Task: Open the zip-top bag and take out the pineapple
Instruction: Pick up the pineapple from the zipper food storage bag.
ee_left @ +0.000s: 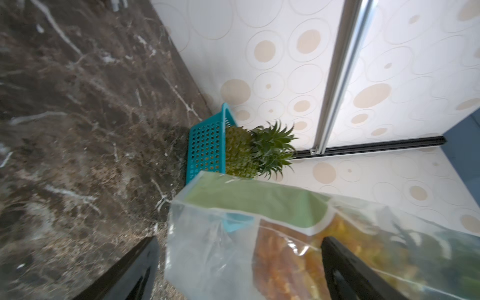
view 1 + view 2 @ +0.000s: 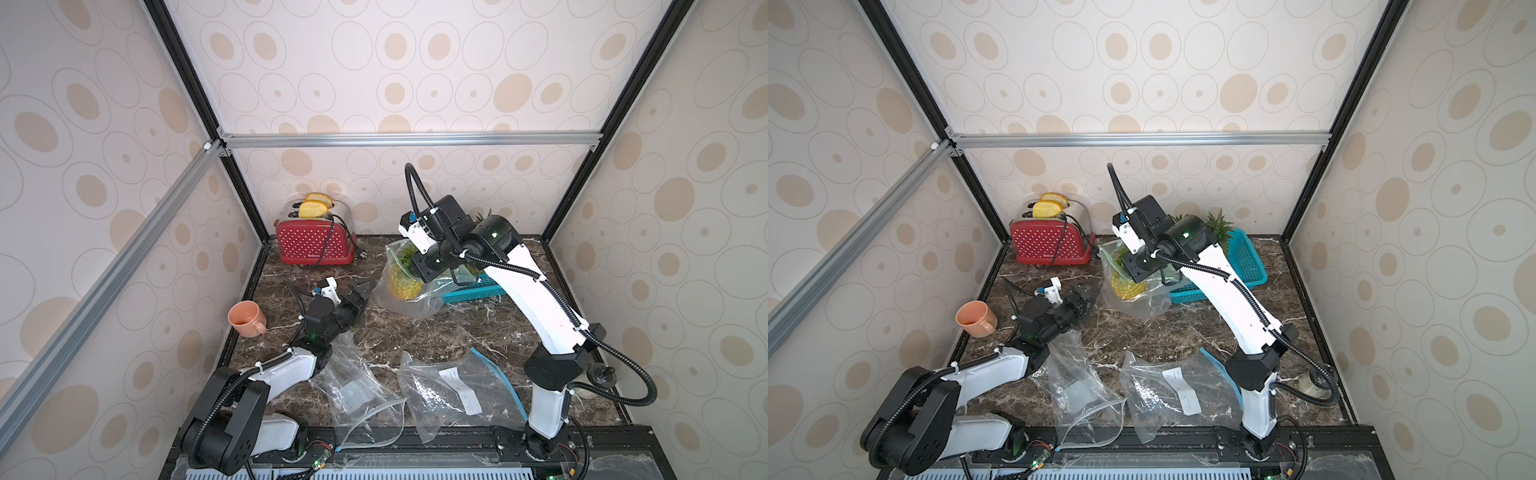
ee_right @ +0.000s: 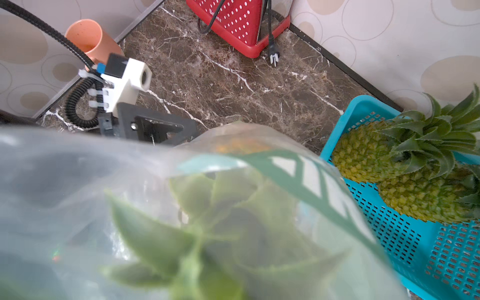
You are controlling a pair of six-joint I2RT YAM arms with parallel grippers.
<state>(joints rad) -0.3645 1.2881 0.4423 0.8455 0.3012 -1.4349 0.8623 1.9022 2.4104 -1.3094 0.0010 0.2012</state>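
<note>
A clear zip-top bag with a green strip stands at the back middle of the marble table. The yellow pineapple is upright inside it. My right gripper reaches down into the bag's mouth. Its jaws are buried in the crown and appear shut on it. My left gripper stands wide open at the bag's left side. A loose corner of the bag lies between its fingers, ungripped.
A teal basket holding two pineapples sits just right of the bag. A red toaster stands at the back left and an orange cup by the left wall. Two empty bags lie in front.
</note>
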